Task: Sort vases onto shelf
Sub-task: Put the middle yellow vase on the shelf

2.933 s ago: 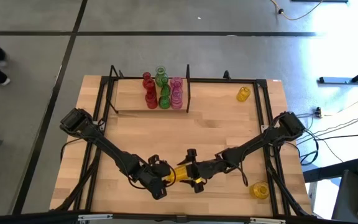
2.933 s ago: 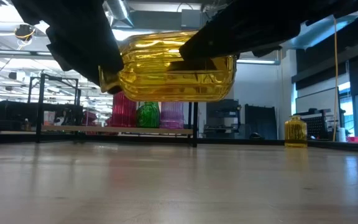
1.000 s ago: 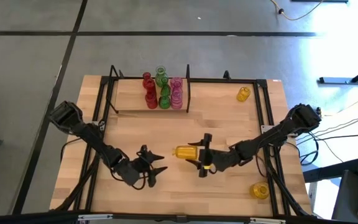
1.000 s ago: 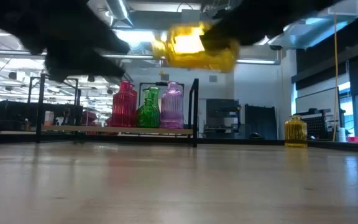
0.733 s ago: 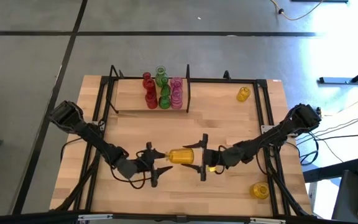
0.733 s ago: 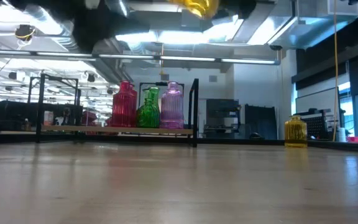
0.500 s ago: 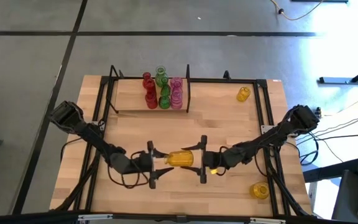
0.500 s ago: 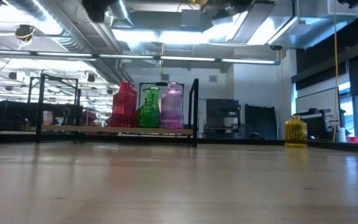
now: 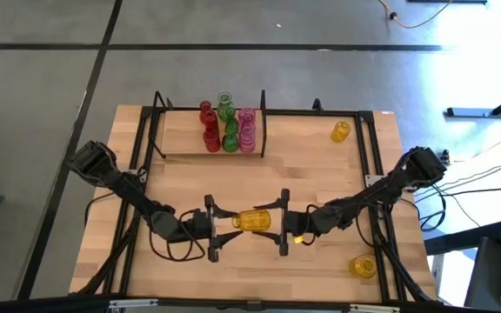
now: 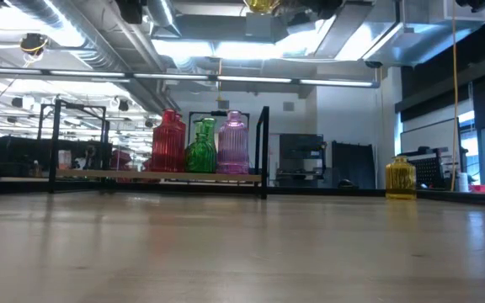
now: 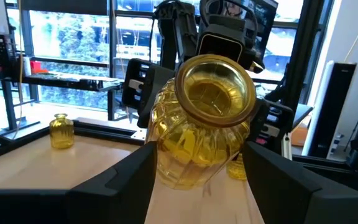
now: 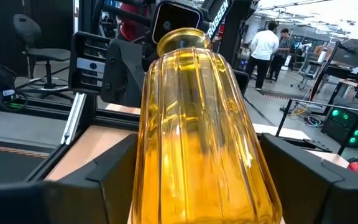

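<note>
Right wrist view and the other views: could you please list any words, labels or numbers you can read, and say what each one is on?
"ROSSEN": pale lettering on the left arm, seen just past the yellow vase; its first letters are hidden and the reading is rough.
Nothing else is legible: the high, low and left wrist views show no readable text, and anything in the room beyond is too small or blurred.

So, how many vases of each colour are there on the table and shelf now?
Yellow vases: 3
Red vases: 3
Green vases: 3
Pink vases: 3
Total: 12. On the shelf they overlap, so those counts are my best reading.
</note>
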